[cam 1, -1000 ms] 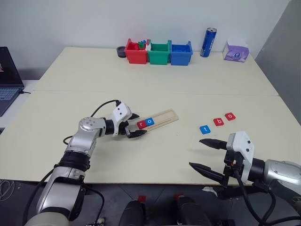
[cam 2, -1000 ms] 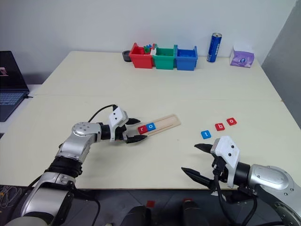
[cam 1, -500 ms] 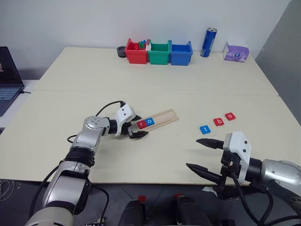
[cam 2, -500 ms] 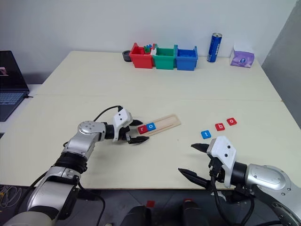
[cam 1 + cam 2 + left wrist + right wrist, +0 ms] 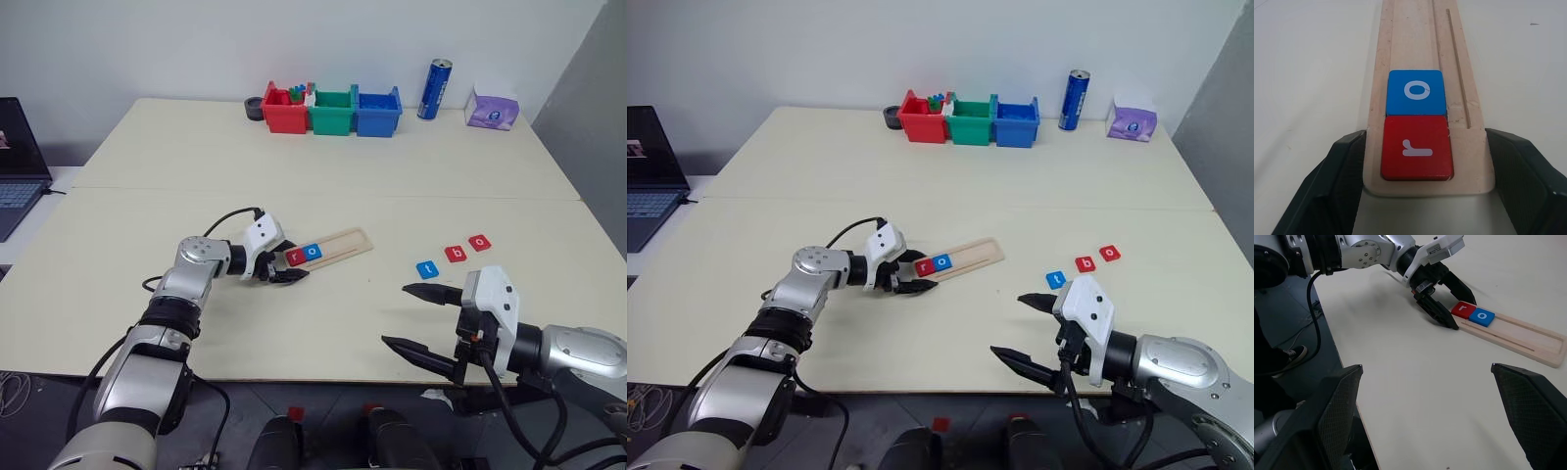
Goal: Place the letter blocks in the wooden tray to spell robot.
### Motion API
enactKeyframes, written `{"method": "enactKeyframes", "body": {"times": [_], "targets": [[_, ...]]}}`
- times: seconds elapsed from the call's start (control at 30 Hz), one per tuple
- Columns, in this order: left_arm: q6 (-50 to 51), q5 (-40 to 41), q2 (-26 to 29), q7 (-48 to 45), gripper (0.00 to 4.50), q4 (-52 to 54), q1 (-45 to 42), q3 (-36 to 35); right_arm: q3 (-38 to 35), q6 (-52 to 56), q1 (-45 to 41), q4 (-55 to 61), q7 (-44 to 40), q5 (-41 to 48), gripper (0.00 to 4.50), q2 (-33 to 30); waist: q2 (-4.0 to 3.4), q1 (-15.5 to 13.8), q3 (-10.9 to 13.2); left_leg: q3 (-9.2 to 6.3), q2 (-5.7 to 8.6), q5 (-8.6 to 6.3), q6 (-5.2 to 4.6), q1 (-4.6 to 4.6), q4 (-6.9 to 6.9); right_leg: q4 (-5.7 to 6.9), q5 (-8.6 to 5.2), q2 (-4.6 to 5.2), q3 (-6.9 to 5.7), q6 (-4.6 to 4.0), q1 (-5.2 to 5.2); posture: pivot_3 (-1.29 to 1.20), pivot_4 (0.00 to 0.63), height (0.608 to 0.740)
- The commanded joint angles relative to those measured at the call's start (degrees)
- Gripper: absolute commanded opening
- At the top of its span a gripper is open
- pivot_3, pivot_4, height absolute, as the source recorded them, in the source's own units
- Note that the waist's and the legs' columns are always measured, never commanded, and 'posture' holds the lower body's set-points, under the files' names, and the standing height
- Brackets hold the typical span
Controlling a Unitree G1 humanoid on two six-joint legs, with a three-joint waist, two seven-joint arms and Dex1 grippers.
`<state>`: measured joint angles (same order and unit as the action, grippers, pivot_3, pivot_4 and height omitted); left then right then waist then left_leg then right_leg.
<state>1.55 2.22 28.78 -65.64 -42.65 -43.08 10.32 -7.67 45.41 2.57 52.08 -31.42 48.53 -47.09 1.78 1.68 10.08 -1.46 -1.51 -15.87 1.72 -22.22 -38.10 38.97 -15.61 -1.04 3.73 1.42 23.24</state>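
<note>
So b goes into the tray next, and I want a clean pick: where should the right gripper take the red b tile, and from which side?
Grip the red b tile by two opposite edges, coming from straight above. It lies flat on the table, so only its thin sides offer purchase. The blue t tile and red o tile flank it with gaps, so probably use the edges facing away from them. The right gripper stands open.

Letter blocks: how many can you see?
5. A red r and a blue o lie side by side in the wooden tray. A blue t, a red b and a red o lie in a row on the table.
</note>
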Motion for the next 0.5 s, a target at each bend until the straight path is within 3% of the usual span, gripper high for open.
{"method": "enactKeyframes", "body": {"times": [0.03,0.23,0.37,0.5], "targets": [[0.2,-1.7,0.7,-2.7,3.38,1.0,0.8,2.0,-0.5,-1.0,-0.1,1.8,-0.5,-0.2,4.50,-0.9,0.00,0.0,0.0,0.00,0.00,0.00,0.00,0.00,0.00,0.00,0.00,0.00,0.00,0.00,0.00,0.00,0.150,0.740],[-3.6,0.2,2.3,-12.9,3.38,9.5,3.1,4.6,-7.8,-1.5,6.5,0.7,-5.9,-1.0,4.50,-5.5,0.00,-0.2,0.0,-0.01,-0.02,0.00,0.00,-0.05,0.02,-0.03,0.00,0.04,-0.02,0.00,0.01,0.00,0.150,0.740],[-4.3,1.0,2.2,-16.5,3.38,13.3,3.4,5.5,-15.7,-1.1,13.5,0.3,-9.4,-1.0,4.50,-7.8,0.04,-0.5,0.0,-0.03,0.01,0.00,0.00,-0.12,0.00,-0.05,0.00,0.11,-0.05,0.00,0.01,0.00,0.150,0.740],[-4.3,1.1,1.4,-17.9,3.38,15.0,3.2,6.4,-18.8,-1.7,17.1,1.1,-10.3,-1.7,4.50,-7.7,0.04,-0.2,0.0,-0.02,0.01,0.00,0.00,-0.09,-0.02,-0.01,-0.03,0.07,-0.03,0.04,0.01,0.00,0.150,0.740]]}}
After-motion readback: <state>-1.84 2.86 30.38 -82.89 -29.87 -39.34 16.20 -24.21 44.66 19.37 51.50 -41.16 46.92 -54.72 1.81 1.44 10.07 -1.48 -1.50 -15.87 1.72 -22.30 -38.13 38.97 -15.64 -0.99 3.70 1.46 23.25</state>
